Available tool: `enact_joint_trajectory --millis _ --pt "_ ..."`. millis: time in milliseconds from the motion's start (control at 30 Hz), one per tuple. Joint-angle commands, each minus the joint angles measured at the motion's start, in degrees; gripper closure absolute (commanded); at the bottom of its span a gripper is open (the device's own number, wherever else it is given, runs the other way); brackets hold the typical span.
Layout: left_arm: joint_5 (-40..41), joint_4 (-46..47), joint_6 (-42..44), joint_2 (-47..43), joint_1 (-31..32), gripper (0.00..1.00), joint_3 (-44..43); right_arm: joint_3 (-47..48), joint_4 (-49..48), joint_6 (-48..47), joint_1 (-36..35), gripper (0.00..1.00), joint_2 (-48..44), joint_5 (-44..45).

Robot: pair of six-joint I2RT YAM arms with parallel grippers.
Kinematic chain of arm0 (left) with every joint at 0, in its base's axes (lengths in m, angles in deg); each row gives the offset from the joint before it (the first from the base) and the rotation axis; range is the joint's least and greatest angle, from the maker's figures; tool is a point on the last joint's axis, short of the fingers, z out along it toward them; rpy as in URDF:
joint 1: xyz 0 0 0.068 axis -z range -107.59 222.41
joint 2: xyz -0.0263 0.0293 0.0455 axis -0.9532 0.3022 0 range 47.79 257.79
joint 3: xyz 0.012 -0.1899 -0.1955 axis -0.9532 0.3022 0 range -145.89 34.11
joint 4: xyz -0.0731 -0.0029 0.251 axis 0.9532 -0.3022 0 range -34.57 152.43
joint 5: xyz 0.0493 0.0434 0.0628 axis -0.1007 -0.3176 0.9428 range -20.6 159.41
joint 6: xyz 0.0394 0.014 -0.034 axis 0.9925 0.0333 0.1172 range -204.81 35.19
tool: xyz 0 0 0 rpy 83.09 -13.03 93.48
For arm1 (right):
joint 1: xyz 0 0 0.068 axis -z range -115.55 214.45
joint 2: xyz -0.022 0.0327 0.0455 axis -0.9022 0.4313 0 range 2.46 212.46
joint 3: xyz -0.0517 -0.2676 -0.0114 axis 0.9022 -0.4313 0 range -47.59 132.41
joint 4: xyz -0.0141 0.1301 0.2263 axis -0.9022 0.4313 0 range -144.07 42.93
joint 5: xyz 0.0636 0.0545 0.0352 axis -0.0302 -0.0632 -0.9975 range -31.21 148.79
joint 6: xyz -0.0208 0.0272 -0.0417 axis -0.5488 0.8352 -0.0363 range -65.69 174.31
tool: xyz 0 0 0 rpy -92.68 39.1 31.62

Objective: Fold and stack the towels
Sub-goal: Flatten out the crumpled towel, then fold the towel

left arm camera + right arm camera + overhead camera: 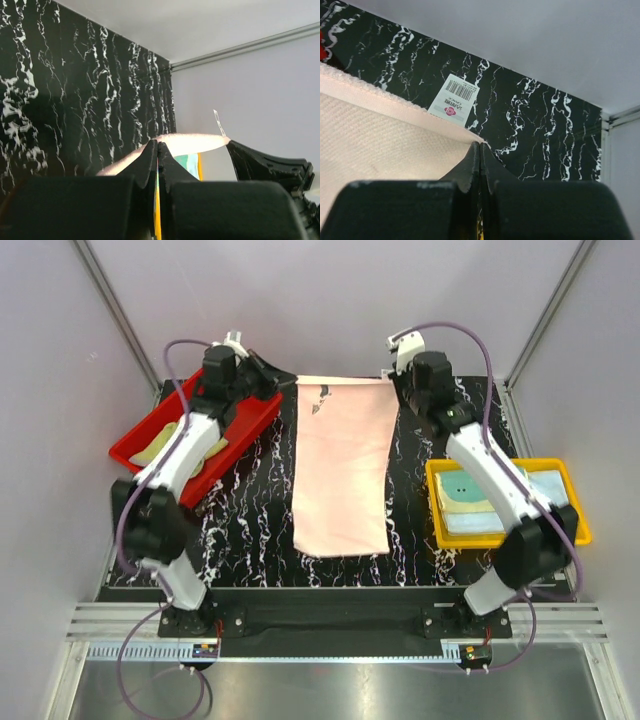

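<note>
Now the left claw (158, 146) pinches the far left corner of the pink towel (342, 470); the right claw (480, 146) pinches its far right corner; the towel is held up above the counter (250, 520); left of it, a red tray (128, 452) holds a yellow-green towel (165, 447); right of it, a yellow tray (500, 540) holds folded towels (475, 502).

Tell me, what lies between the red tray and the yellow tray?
A pink towel held up over the black marbled table; the top view shows it.

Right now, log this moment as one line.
left pincer: shut on pink towel, far left corner | right pincer: shut, far right corner | yellow tray: folded towels
</note>
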Motion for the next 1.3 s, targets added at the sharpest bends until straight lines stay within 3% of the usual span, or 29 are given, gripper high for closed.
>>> enact_joint_trajectory --millis 0,200,433,533,733,833,1267 --pt "-10.3 15.9 -1.7 10.6 -3.0 1.0 -8.1 7.9 -5.8 2.4 5.3 1.0 7.5 -7.0" --pt "-18.7 21.7 -3.6 27.1 -3.7 1.0 -22.5 18.0 -4.1 2.2 9.7 1.0 21.7 -15.1" --pt "-20.2 22.2 -4.7 33.8 -4.1 1.0 -22.7 15.5 -5.9 1.6 10.0 1.0 24.5 -19.3" --pt "-22.1 16.2 -2.3 32.7 -4.3 1.0 -20.8 16.0 2.2 0.3 10.0 1.0 24.4 -21.5" --pt "-21.4 -1.0 10.6 23.9 -4.6 1.0 -12.5 11.6 13.3 -0.6 9.9 1.0 20.5 -24.6" --pt "-23.1 -3.6 13.5 20.8 -4.8 1.0 -7.4 9.6 17.6 -0.3 9.4 1.0 19.5 -25.3" --pt "-22.8 -21.5 27.3 17.1 -4.8 1.0 2.2 -2.6 24.2 3.9 1.6 1.0 16.3 -24.1"
